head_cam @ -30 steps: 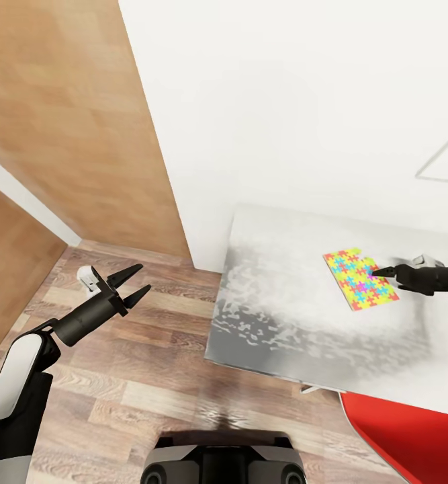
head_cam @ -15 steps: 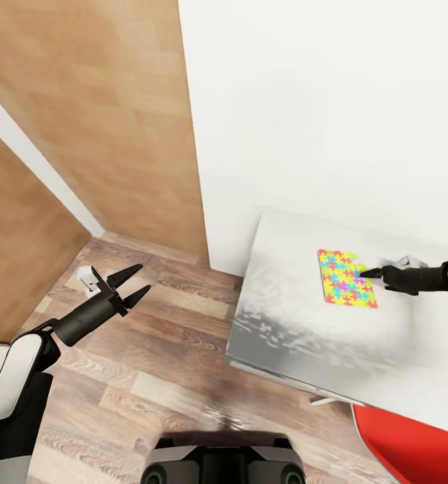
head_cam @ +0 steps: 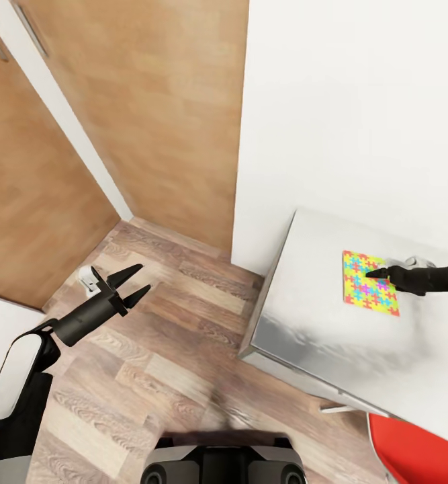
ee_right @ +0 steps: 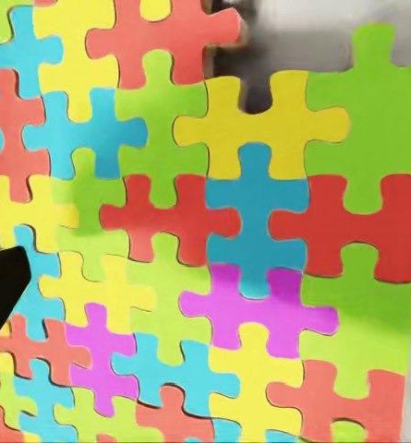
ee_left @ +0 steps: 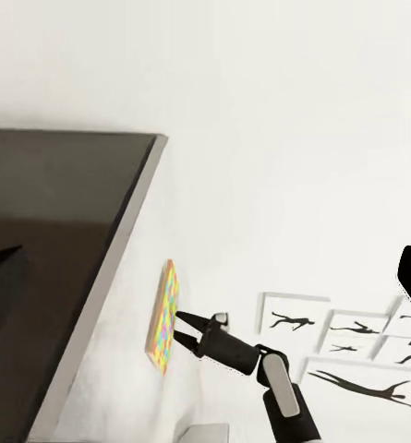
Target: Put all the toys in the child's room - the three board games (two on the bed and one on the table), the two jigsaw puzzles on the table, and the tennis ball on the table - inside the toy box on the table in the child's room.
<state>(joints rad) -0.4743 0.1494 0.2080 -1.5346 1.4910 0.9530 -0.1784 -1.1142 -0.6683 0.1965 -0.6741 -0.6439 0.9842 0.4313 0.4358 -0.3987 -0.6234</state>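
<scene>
One jigsaw puzzle (head_cam: 368, 297), a flat sheet of yellow, pink, blue and green pieces, lies on the pale grey table (head_cam: 304, 302) near its left end. My right gripper (head_cam: 375, 273) reaches in from the right with its tips on the puzzle. The right wrist view looks straight at the puzzle (ee_right: 214, 231), with a dark fingertip (ee_right: 0, 288) at each side edge, so the jaws stand apart. From the left wrist I see the puzzle (ee_left: 162, 323) edge-on under the right gripper (ee_left: 185, 332). My left gripper (head_cam: 140, 280) hangs open over the floor. The toy box, board games, tennis ball and bed are out of view.
Wooden door panels (head_cam: 136, 101) and a white wall (head_cam: 358, 101) stand behind. Wood-plank floor (head_cam: 170, 336) lies left of the table. A red chair seat (head_cam: 418, 454) sits at the lower right. Framed black silhouette pictures (ee_left: 293, 321) hang on the wall.
The camera has swung, shifting the table rightward and bringing in more of the wooden panels. The puzzle has turned under the right gripper and lies nearer the table's left edge. The left arm holds its pose.
</scene>
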